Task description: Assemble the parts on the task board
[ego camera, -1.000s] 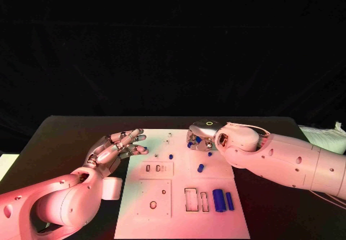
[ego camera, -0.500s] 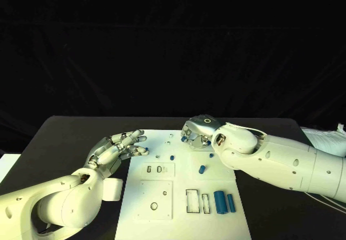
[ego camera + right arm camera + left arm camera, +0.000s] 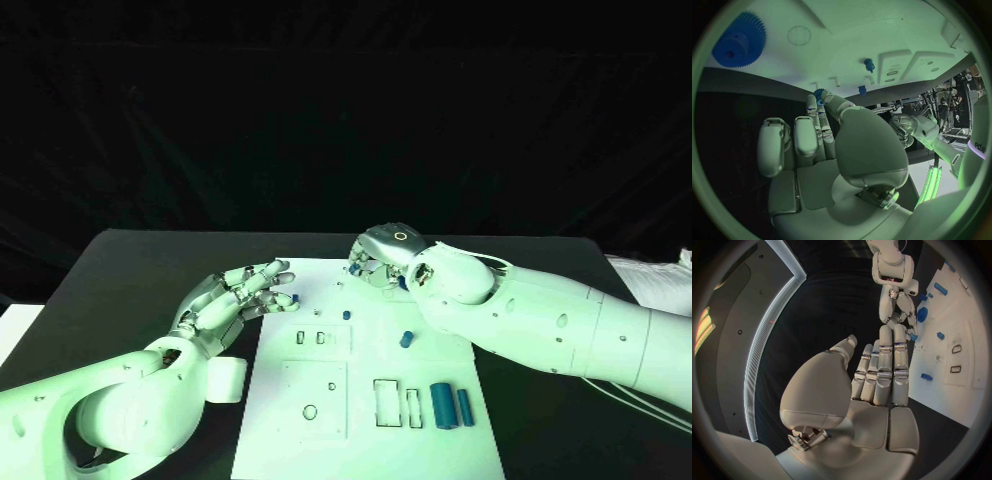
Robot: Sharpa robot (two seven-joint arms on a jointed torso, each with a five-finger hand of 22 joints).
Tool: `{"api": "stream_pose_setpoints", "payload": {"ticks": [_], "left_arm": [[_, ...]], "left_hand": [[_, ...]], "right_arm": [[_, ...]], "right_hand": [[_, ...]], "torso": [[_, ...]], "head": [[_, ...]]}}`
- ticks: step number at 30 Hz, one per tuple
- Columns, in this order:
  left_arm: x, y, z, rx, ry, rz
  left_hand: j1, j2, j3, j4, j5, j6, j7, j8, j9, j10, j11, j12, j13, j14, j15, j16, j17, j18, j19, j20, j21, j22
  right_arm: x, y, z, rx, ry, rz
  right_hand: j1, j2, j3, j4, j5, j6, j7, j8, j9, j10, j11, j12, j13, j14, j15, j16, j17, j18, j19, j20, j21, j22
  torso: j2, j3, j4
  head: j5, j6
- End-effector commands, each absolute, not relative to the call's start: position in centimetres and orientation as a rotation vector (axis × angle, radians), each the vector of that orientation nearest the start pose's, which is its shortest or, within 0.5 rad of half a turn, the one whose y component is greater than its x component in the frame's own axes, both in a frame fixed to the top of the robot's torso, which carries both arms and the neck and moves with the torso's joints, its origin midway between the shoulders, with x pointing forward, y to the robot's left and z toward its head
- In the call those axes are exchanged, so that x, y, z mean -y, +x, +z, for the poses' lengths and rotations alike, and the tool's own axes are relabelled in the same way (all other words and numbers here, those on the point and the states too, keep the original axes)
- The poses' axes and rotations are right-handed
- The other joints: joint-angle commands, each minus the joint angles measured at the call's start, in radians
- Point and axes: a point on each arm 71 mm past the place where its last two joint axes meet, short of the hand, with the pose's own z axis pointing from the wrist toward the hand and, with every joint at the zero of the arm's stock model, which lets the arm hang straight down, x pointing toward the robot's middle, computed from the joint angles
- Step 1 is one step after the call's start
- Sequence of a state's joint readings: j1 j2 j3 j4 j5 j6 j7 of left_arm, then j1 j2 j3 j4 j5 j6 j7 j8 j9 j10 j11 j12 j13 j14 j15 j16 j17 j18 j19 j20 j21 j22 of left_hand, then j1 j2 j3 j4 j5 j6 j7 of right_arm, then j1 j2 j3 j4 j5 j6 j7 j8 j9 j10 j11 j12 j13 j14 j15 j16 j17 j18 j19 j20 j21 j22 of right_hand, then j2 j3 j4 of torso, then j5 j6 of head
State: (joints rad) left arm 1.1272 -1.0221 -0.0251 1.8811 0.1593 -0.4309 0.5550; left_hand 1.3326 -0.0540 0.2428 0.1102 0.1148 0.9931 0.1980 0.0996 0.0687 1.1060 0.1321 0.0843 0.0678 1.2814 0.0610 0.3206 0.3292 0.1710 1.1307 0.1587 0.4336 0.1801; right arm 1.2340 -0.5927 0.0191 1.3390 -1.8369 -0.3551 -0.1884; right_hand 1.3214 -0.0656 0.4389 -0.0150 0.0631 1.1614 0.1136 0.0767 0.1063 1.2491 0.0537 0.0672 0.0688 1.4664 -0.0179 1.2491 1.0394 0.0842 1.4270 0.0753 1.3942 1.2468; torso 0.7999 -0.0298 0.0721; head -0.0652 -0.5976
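The robot's right hand (image 3: 378, 268) pinches a small blue toothed gear (image 3: 820, 94) in its fingertips above the far edge of the white rectangular task board (image 3: 361, 420); the left hand (image 3: 235, 297), fingers spread and empty, hovers at the board's left edge.

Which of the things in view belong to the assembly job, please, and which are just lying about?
Job:
task board
small gear, pinched by the right hand
large gear
two cylinders
left hand

Lying about:
white cloth at the table's edge
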Motion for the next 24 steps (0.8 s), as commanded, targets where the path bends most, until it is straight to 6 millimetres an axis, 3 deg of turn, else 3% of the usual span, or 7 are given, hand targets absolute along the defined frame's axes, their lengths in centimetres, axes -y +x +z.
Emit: {"api": "stream_pose_setpoints", "payload": {"ticks": [1,4,6,24], "left_arm": [[-19.9,41.0,-16.8,-1.286,-1.270,-1.709],[-19.9,41.0,-16.8,-1.288,-1.270,-1.711],[-19.9,41.0,-16.8,-1.288,-1.270,-1.712],[-19.7,40.9,-16.7,-1.294,-1.270,-1.720]], "left_hand": [[-0.006,0.002,0.000,-0.004,-0.003,0.001,0.007,-0.006,-0.001,-0.003,0.004,-0.004,0.000,-0.009,-0.001,-0.006,0.001,0.009,-0.004,0.000,0.003,0.000],[-0.006,0.002,0.000,-0.004,-0.003,0.001,0.007,-0.006,-0.001,-0.003,0.004,-0.004,0.000,-0.009,-0.001,-0.006,0.001,0.009,-0.004,0.000,0.003,0.000],[-0.006,0.002,0.000,-0.004,-0.003,0.001,0.007,-0.006,-0.001,-0.003,0.004,-0.004,0.000,-0.009,-0.001,-0.006,0.001,0.009,-0.004,0.000,0.003,0.000],[-0.006,0.002,0.000,-0.004,-0.003,0.001,0.007,-0.006,-0.001,-0.003,0.004,-0.004,0.000,-0.009,-0.001,-0.006,0.001,0.009,-0.004,0.000,0.003,0.000]], "right_arm": [[11.9,52.7,-14.7,-1.379,-0.431,0.458],[11.7,53.0,-14.8,-1.385,-0.433,0.453],[11.6,53.1,-14.9,-1.392,-0.434,0.447],[10.7,53.9,-15.2,-1.395,-0.435,0.425]], "right_hand": [[0.007,-0.004,0.006,0.002,-0.002,0.009,0.001,0.001,0.002,0.004,0.002,-0.005,-0.001,0.031,-0.008,0.007,0.002,-0.020,0.008,-0.001,0.006,0.001],[0.006,-0.005,0.006,0.002,-0.002,0.008,0.001,0.000,0.002,0.004,0.002,-0.005,-0.001,0.031,-0.008,0.007,0.002,-0.020,0.008,-0.001,0.006,0.001],[0.005,-0.007,0.006,0.004,-0.003,0.008,0.002,-0.001,0.002,0.003,0.003,-0.005,-0.001,0.031,-0.007,0.007,0.002,-0.020,0.008,0.000,0.006,0.001],[0.001,-0.010,0.005,0.009,-0.004,0.007,0.003,-0.002,0.003,0.003,0.004,-0.005,-0.001,0.031,-0.007,0.009,0.003,-0.020,0.008,0.001,0.006,0.001]], "torso": [[0.003,-0.0017,0.0020],[0.005,-0.0033,0.0043],[0.005,-0.0019,0.0034],[0.007,-0.0027,0.0032]], "head": [[0.000,0.001],[0.000,0.001],[0.001,0.000],[0.007,-0.005]]}}
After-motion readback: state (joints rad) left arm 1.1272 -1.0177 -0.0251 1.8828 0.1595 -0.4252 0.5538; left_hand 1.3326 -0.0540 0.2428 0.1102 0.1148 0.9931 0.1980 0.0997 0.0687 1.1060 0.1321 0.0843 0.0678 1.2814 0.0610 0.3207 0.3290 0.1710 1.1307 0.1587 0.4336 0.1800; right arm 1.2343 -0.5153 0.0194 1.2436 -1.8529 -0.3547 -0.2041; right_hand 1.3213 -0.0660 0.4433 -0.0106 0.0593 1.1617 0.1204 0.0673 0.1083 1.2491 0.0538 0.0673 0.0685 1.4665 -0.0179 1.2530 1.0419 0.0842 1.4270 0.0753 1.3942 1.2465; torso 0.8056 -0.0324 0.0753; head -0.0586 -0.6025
